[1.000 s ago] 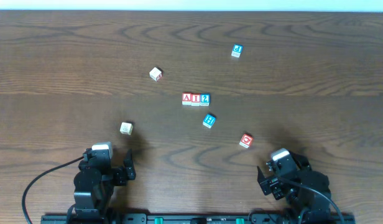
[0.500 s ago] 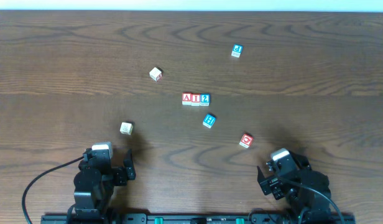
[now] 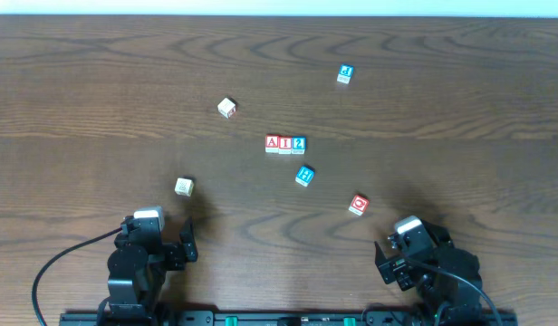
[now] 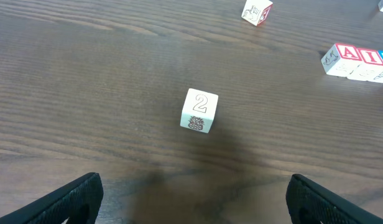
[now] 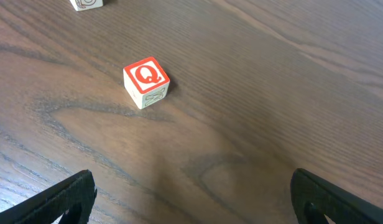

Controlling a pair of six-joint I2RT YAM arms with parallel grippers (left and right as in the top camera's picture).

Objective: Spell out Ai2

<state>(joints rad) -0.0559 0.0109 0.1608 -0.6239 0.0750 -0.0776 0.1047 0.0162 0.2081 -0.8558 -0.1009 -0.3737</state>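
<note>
Our left fingers and right fingers gape wide, holding nothing. Just ahead: a 2 block and Q block. Farther out on the tabletop, the A-I-2 row sits touching, so spelling looks done. We'd guess light, rigid cubes; pinch opposite flat sides. No containers.

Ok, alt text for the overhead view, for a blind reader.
Three blocks spelling A, I, 2 sit in a row on a table. Five loose blocks lie scattered around; left arm and right arm sit at the near edge.
</note>
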